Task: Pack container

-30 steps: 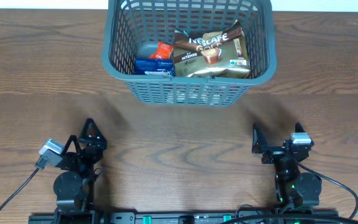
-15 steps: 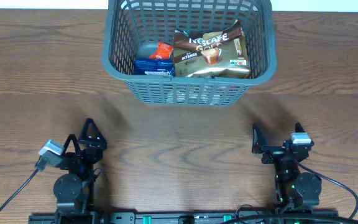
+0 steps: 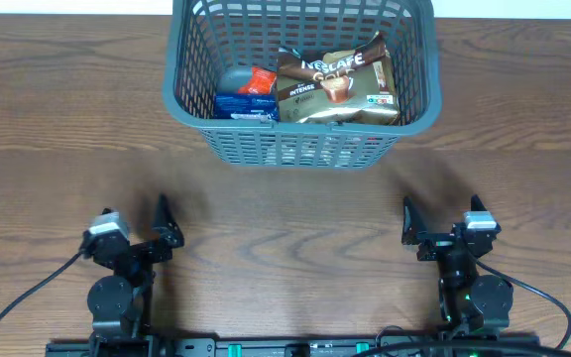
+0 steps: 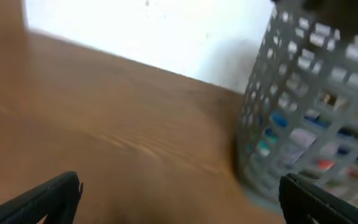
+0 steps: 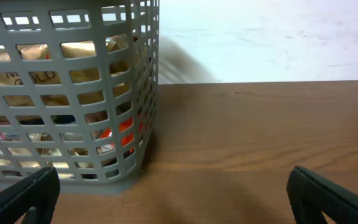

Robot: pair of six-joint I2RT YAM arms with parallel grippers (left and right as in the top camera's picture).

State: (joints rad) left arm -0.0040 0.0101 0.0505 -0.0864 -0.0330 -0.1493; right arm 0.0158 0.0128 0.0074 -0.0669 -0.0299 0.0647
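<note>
The container, a grey-teal slotted basket (image 3: 303, 149), stands at the table's far middle. It holds a Nescafe Gold coffee packet (image 3: 337, 84), a blue packet (image 3: 246, 106), an orange packet (image 3: 260, 81) and a small grey item (image 3: 234, 77). My left gripper (image 3: 137, 220) is open and empty near the front left, well short of the basket. Its wrist view is blurred and shows the basket (image 4: 309, 93) at the right. My right gripper (image 3: 442, 213) is open and empty near the front right. Its wrist view shows the basket (image 5: 67, 93) at the left with packets behind the lattice.
Bare wooden tabletop (image 3: 285, 228) lies between the grippers and the basket. Both arm bases and their cables sit at the front edge. A white wall (image 5: 266, 37) rises behind the table's far edge.
My left gripper has turned and shifted to the right, so its view now catches the basket. The right arm and the basket's contents have not moved.
</note>
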